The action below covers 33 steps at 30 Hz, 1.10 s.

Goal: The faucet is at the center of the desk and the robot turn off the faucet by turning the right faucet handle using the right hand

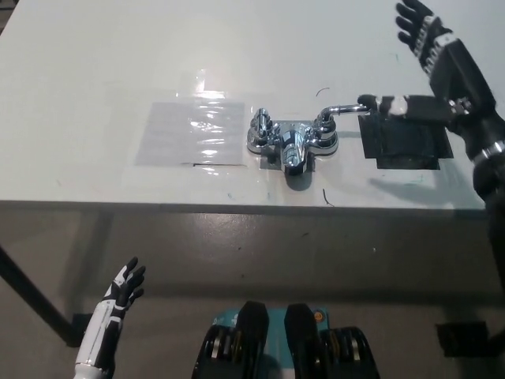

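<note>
From head view: faucet (292, 142) at desk (102, 63) centre; right faucet handle (346, 110) lying lengthwise, tip pointing right. Right hand (430, 67) over desk, fingers spread, one digit at handle tip, contact uncertain; clearly nearer. Left hand (118, 296) below desk edge, lower left, fingers apart, idle

The black right arm is reaching in from the right edge, forearm angling up and away. The right hand (432, 63) is spreading wide, its upper fingers pointing away and one digit stretching sideways to the left. The white left hand (122, 288) is hanging low at lower left, fingers apart and empty.
</note>
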Tool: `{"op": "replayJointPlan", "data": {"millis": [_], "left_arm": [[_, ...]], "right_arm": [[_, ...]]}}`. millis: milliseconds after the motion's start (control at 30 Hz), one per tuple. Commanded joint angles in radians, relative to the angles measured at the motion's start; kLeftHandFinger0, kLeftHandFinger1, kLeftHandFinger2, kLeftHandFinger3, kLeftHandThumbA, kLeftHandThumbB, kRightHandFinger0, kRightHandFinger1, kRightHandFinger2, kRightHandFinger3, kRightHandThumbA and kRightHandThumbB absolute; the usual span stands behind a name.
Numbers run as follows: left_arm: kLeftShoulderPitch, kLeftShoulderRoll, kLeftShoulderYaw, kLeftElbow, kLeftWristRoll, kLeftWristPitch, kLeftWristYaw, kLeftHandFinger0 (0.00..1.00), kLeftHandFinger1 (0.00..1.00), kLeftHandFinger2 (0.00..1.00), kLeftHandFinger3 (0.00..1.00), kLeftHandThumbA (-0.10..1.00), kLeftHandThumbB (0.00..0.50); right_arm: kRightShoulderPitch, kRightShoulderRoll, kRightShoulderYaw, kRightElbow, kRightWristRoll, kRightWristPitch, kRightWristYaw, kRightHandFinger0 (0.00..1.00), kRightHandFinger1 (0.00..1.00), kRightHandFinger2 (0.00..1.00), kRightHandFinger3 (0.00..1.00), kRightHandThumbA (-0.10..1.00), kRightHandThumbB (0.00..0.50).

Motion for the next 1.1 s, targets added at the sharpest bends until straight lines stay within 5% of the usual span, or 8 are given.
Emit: {"op": "replayJointPlan", "data": {"millis": [0, 300, 533, 1067], "left_arm": [[-0.007, 0.012, -0.003, -0.031, -0.003, -0.034, -0.017, 1.00, 1.00, 1.00, 1.00, 1.00, 0.400], [-0.003, 0.008, -0.003, -0.026, -0.001, -0.042, -0.022, 1.00, 1.00, 1.00, 1.00, 1.00, 0.397], [0.002, 0.009, -0.003, -0.034, -0.012, -0.039, -0.033, 1.00, 1.00, 1.00, 1.00, 1.00, 0.395], [0.000, 0.008, -0.013, -0.036, 0.007, -0.041, -0.038, 1.00, 1.00, 1.00, 1.00, 1.00, 0.386]], "right_arm": [[-0.123, -0.020, 0.011, 0.111, -0.013, 0.021, 0.063, 1.00, 1.00, 1.00, 1.00, 1.00, 0.352], [-0.255, -0.006, 0.002, 0.371, -0.008, -0.017, 0.111, 1.00, 1.00, 1.00, 1.00, 1.00, 0.318], [-0.340, -0.002, 0.023, 0.539, -0.056, -0.031, 0.111, 1.00, 1.00, 1.00, 1.00, 1.00, 0.389], [-0.510, 0.008, 0.101, 0.943, -0.176, -0.181, 0.080, 1.00, 1.00, 1.00, 1.00, 1.00, 0.372]]}}
